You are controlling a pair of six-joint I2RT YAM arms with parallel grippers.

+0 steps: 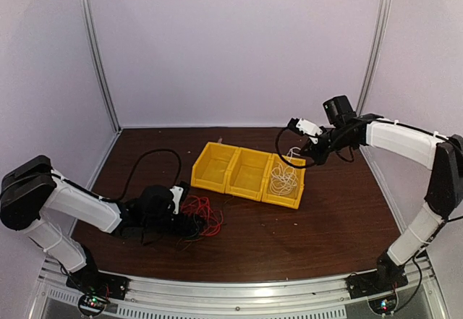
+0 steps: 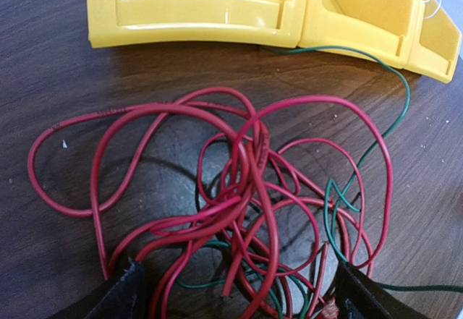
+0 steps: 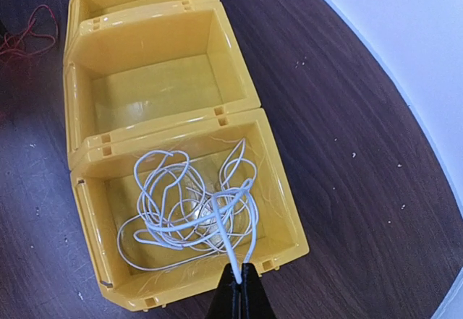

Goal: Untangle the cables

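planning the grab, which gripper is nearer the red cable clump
Left. The left gripper sits open at the red cable clump; the right gripper holds the white cable over the end bin.

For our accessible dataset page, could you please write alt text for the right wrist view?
The right gripper, shut on a strand of the white cable, hangs above the end yellow bin, where the rest of the cable lies in loose loops. The middle bin is empty; a red cable shows top left on the dark table.
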